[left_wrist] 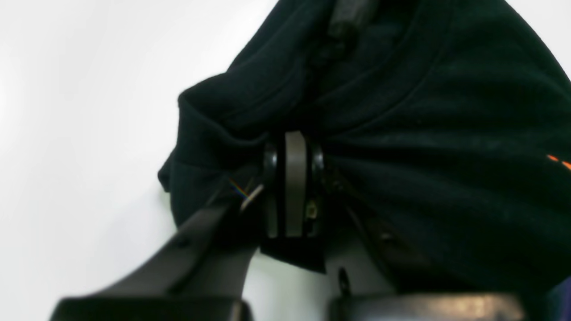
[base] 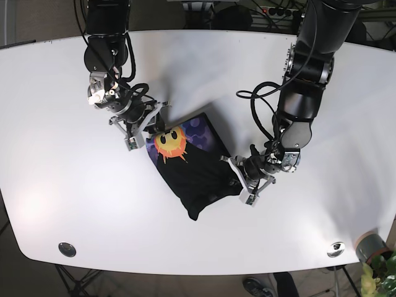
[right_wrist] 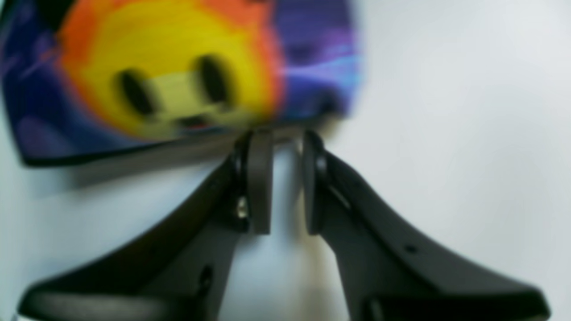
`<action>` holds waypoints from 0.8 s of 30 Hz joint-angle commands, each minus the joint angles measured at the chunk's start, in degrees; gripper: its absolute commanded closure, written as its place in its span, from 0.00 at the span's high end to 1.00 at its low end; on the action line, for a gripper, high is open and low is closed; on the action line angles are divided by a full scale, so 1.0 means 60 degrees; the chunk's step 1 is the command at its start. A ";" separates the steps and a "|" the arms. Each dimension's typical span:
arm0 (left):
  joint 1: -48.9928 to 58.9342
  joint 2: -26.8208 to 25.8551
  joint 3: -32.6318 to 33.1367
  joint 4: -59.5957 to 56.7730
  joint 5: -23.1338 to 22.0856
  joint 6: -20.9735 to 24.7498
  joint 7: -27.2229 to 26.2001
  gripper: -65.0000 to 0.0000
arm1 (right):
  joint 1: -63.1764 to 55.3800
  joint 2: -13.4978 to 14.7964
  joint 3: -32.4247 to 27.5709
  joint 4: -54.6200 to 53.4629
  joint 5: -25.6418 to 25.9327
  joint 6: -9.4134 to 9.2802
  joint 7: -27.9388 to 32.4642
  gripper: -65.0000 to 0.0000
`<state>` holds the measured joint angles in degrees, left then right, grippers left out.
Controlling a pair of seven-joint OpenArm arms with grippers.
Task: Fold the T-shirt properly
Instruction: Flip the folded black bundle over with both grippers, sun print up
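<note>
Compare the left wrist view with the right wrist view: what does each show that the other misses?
Only the left wrist view shows the left tool shut on bunched black cloth of the T-shirt. Only the right wrist view shows the right tool nearly shut, holding nothing, at the edge of the yellow and orange sun print. Both show the white table.
</note>
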<state>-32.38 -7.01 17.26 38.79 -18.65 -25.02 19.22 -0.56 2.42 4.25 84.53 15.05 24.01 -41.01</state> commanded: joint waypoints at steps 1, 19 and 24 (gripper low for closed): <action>-0.0208 -0.0041 -0.0012 0.0151 0.0186 0.0191 0.0203 0.00 | 0.0144 -0.0146 -0.0159 0.0366 0.0137 0.0020 0.0191 0.16; -0.0002 -0.0115 -0.0012 0.0620 0.0201 0.0191 0.0232 0.00 | 0.1214 0.0484 0.0867 -0.0015 0.0137 -0.0668 0.0001 0.16; 0.0232 -0.0071 -0.0012 0.0635 0.0201 0.0191 0.0232 0.00 | 0.2225 0.0499 0.0867 -0.1422 0.0078 -0.0654 0.0045 0.16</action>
<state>-30.09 -7.31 17.23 42.13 -18.09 -24.01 18.61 10.39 5.02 9.28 77.28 15.25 19.75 -42.30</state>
